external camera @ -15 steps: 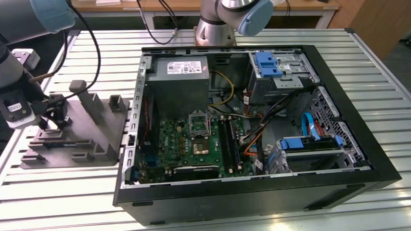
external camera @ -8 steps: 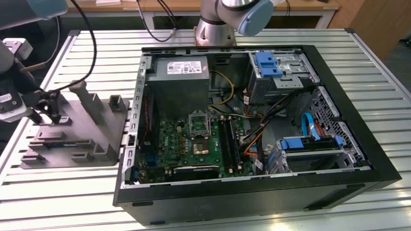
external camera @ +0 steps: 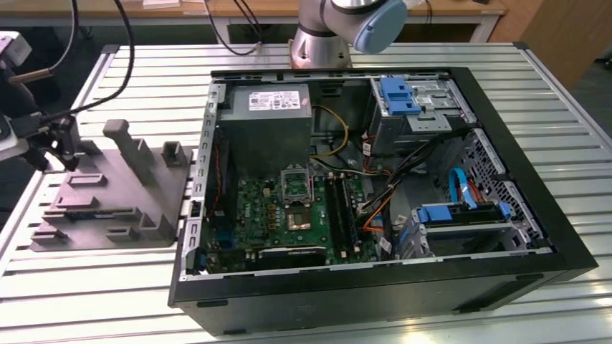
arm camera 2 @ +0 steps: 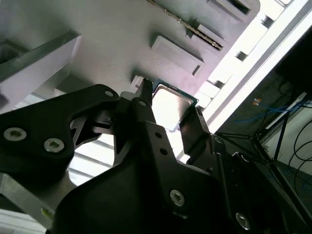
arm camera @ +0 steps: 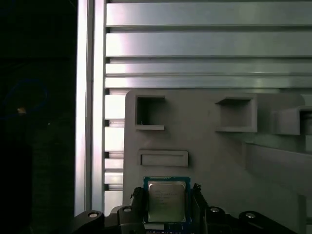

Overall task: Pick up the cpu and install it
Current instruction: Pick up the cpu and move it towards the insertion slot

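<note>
Open computer case (external camera: 560, 247) and grey fixture (external camera: 107, 209) seen in the exterior view, claw (external camera: 56, 161) poised over the fixture, cpu (arm camera: 165, 201) (arm camera 2: 171, 103) revealed in both wrist views, clamped between the claw's narrowly parted fingers (arm camera 2: 194, 127).

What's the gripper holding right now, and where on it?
The cpu: the gripper pinches it by two opposite side edges, over the grey fixture. It is clear of the fixture.

What sits around your work.
Grey plastic fixture (external camera: 110, 197) on the slatted table (external camera: 86, 294), at the exterior view's left of the open computer case (external camera: 383, 294); power supply (external camera: 271, 122), blue drive brackets (external camera: 400, 95) inside.
</note>
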You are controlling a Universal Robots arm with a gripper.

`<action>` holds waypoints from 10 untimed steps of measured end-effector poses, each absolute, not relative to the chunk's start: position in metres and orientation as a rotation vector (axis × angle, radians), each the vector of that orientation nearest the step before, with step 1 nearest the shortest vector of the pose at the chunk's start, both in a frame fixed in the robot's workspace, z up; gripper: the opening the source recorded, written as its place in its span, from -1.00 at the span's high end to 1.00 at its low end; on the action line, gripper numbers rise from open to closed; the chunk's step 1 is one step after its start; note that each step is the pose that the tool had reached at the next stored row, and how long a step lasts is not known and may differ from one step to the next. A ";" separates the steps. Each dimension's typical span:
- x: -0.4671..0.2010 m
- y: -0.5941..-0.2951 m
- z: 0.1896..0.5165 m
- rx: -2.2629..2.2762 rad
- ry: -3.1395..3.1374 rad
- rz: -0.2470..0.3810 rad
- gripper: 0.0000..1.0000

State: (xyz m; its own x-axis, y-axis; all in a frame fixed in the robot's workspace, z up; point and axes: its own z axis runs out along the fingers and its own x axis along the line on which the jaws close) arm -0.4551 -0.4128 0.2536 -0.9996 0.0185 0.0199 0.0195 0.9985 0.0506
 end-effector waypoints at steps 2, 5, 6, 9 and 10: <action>-0.455 -0.413 0.263 -0.030 -3.121 -0.079 0.06; -0.455 -0.413 0.277 -0.030 -3.121 -0.079 0.06; -0.455 -0.413 0.281 -0.030 -3.121 -0.079 0.06; -0.455 -0.413 0.295 -0.030 -3.121 -0.079 0.06; -0.455 -0.413 0.299 -0.030 -3.121 -0.079 0.06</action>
State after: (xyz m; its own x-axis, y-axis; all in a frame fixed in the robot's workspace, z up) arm -0.4551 -0.4128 0.2993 -0.9996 0.0185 0.0199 0.0195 0.9985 0.0506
